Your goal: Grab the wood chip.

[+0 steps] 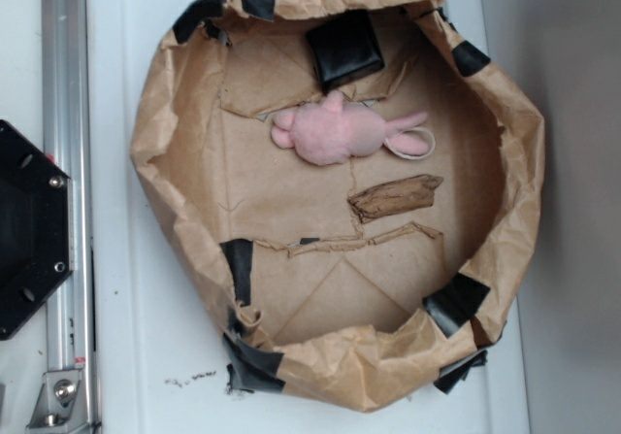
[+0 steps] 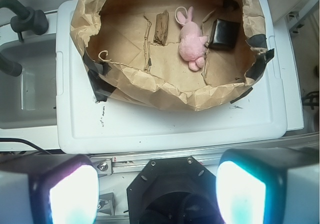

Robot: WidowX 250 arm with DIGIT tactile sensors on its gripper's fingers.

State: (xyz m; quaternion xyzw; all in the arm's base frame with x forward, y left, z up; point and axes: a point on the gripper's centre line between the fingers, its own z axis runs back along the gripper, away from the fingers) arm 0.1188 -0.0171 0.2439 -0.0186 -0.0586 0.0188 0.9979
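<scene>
The gripper hangs with its 2 jaws spread wide apart, holding nothing.

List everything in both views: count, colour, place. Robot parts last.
wood chip: 1, dark brown, on the bin floor, right of centre in the exterior view, just below the plush
pink plush: 1, pink, lying on the bin floor between the chip and the black pad
black square pad: 1, black, at the bin's top wall in the exterior view
paper bin: 1, brown crumpled paper with black tape patches on the rim, holds all three things
white surface: 1, white, under the bin
metal rail: 1, silver, left edge of the exterior view
robot base: 1, black, hexagonal, left of the rail
gripper: 1, two glowing pads spread apart, far back from the bin, holding nothing
</scene>
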